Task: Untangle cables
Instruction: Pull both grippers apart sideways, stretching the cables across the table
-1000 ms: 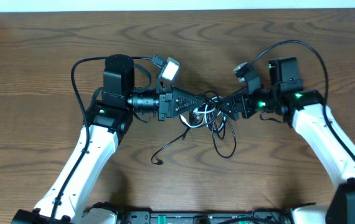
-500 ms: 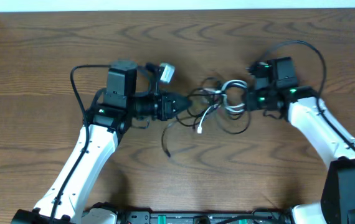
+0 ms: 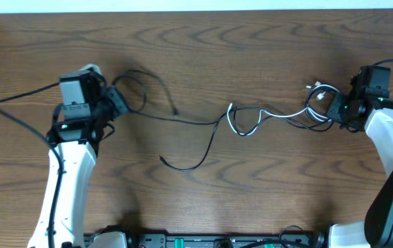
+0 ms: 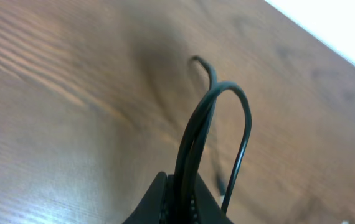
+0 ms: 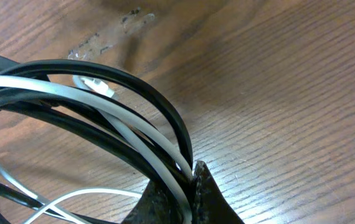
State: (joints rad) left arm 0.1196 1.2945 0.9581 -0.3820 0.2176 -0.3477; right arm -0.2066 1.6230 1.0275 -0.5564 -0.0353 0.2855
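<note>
**Cables strung between two arms set far apart**

The left gripper [image 3: 119,101] is at the far left of the wooden table [image 3: 203,41]. The right gripper [image 3: 332,110] is at the far right, well apart from it.

Left: the jaws are pinched narrow on a doubled bend of black cable [image 3: 196,120]. In the wrist view the bend arches up out of the fingers [image 4: 156,202]. Overhead, the cable curls once near the gripper, then runs right toward mid-table. Its loose end [image 3: 162,159] trails toward the near edge.

Middle: the white cable [image 3: 241,122] makes a small loop where it meets the black one, then runs right alongside black strands.

Right: the jaws are clamped on a cable bundle [image 5: 176,134] of several black strands and the white one, arcing out of the fingers [image 5: 212,199]. A small white plug [image 5: 95,84] shows just beside the bundle. I cannot tell whether the plug touches the table.
</note>
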